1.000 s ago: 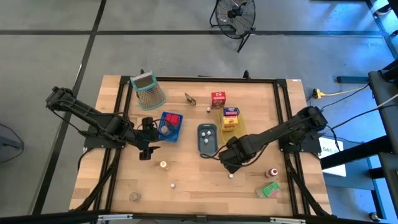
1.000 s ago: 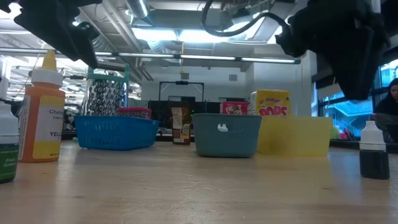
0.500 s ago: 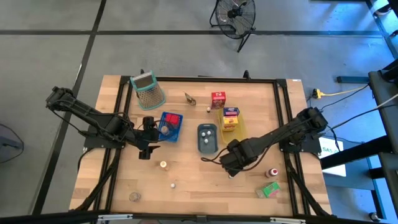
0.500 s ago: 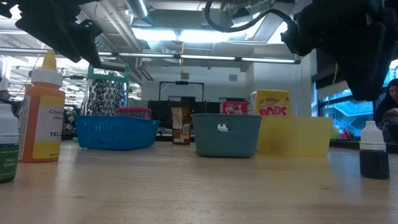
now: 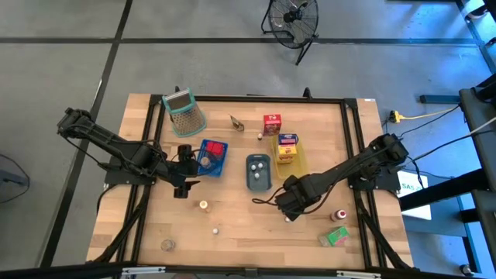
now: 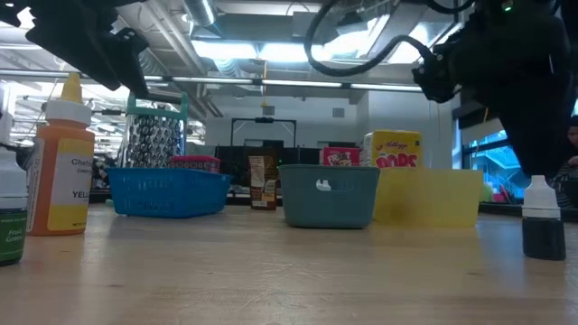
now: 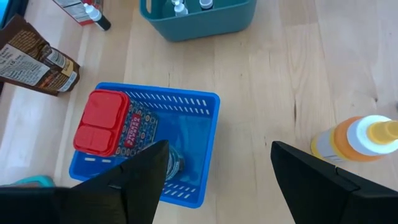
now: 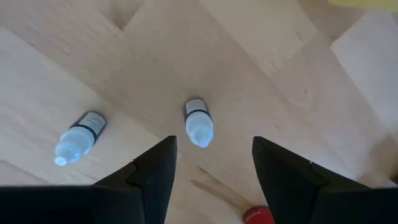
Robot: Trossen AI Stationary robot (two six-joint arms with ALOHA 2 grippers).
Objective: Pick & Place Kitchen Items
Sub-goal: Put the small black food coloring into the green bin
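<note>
Nearest you on the desk (image 5: 240, 240), at the right, lay the green carton (image 5: 335, 236), with the red-capped bottle (image 5: 339, 215) just beyond it.

To their left, the right end effector (image 8: 211, 168) hung over a small white dropper bottle (image 8: 198, 122). Its fingers were apart, one on each side of the bottle from above, and clamped on nothing. A second dropper bottle (image 8: 79, 137) stood well apart from the first.

Treat the bottle as light, rigid and smooth-walled. It would likely tip or skid if one finger met it before the other. Take hold across the body below the cap, not on the tapered tip, and close gently and squarely.

Farther left, the left end effector (image 7: 217, 168) waited with its fingers apart and empty at the near edge of the blue tray (image 7: 211, 118), which held a red-lidded container (image 7: 101, 122).

Beyond the right end effector sat the grey-blue tray (image 5: 258, 172) and the yellow tray (image 5: 298, 159). The red carton (image 5: 271, 124) and the grater (image 5: 184, 111) stood at the far side.
</note>
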